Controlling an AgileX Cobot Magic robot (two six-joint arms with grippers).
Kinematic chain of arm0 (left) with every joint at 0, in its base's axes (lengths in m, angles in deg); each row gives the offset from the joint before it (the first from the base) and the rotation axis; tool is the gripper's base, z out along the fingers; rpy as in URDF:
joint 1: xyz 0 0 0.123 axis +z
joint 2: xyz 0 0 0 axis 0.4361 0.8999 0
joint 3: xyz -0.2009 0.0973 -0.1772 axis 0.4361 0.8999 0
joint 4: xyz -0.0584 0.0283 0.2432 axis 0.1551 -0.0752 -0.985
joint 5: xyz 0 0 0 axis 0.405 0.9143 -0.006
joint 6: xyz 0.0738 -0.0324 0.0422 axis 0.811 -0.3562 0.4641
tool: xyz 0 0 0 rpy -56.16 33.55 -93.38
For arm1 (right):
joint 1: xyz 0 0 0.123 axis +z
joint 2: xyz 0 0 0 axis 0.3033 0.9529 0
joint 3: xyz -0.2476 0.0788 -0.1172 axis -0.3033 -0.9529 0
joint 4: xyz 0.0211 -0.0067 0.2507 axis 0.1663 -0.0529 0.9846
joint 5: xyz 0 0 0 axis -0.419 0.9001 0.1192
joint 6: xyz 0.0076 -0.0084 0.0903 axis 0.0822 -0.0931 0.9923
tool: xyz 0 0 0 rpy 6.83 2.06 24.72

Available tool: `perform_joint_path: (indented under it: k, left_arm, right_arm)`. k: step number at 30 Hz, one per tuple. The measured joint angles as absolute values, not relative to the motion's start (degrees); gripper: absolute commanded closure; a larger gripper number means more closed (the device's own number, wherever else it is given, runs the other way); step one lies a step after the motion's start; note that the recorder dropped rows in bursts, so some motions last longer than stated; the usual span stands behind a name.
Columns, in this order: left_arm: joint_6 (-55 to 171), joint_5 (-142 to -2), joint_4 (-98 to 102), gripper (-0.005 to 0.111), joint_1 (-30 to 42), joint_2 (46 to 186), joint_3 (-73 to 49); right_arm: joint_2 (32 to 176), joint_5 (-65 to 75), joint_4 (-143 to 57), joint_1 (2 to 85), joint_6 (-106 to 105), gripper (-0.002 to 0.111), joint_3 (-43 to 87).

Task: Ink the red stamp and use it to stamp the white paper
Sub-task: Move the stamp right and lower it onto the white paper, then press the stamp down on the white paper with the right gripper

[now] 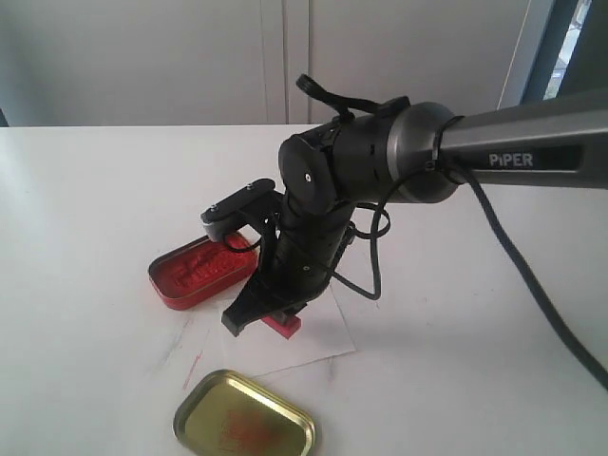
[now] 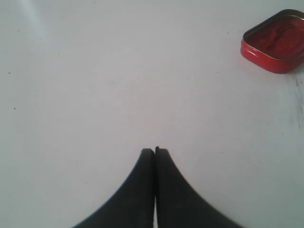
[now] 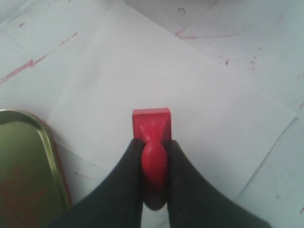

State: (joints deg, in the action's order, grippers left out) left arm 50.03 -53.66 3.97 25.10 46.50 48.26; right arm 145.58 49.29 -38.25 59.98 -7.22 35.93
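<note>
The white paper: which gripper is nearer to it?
Right. The right gripper is directly over the white paper, fingers clamping the red stamp. The left gripper, shut, sits over bare table with no paper in view.

Left gripper hangs over the bare white table, jaws pressed together; red ink tin sits well apart.

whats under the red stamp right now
The white paper lies under the red stamp, which the right gripper holds by its knob. The stamp's base hides any imprint and whether it touches the sheet.
</note>
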Motion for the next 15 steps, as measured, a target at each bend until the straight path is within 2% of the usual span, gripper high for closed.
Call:
perform_joint_path:
  k: [15]
  left_arm:
    - [50.0, -53.7, 4.0, 0.107, 25.1, 46.5, 48.3]
  right_arm:
    - [145.6, 46.7, -39.1, 60.0, -6.2, 0.108, 35.8]
